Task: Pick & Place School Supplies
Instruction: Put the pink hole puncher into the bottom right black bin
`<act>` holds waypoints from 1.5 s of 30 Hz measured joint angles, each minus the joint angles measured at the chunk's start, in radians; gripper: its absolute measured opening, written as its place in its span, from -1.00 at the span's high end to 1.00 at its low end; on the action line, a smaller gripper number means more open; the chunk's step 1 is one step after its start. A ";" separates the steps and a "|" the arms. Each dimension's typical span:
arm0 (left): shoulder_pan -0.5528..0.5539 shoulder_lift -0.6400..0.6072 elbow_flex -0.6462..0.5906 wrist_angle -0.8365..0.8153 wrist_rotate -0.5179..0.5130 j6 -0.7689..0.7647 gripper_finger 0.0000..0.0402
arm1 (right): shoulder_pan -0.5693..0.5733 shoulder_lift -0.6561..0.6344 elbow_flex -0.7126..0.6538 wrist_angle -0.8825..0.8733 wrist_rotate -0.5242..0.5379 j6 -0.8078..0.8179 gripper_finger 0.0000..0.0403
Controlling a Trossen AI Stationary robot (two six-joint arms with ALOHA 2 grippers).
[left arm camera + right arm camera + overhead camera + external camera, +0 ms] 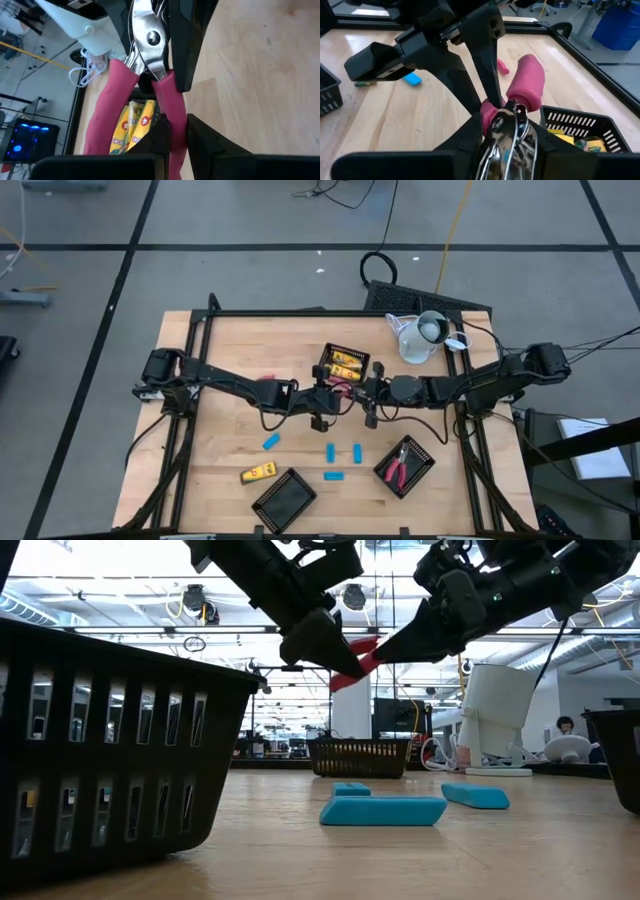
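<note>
1. Nearest the front edge of the bench sits one empty black mesh tray, with one yellow-and-black block just beside it.
2. A second mesh tray at the front right holds one pair of red-handled pliers.
3. Four blue pieces lie loose on the wood: one to the left, two side by side, and one in front of them.
4. Above the middle of the bench the two arms meet over one pink-handled tool, raised off the wood.
5. The left pincer is pressed onto one pink handle, as the left wrist view shows.
6. The right pincer pinches the tool's metal head between its fingers.
7. Just behind them a third mesh tray holds yellow-and-black blocks; at least two show.
8. Farther back on the right stands one white jug.
</note>
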 joint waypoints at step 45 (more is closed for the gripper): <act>-0.002 0.003 -0.003 0.077 -0.050 0.061 0.85 | 0.025 0.104 0.027 0.228 0.153 -0.126 0.25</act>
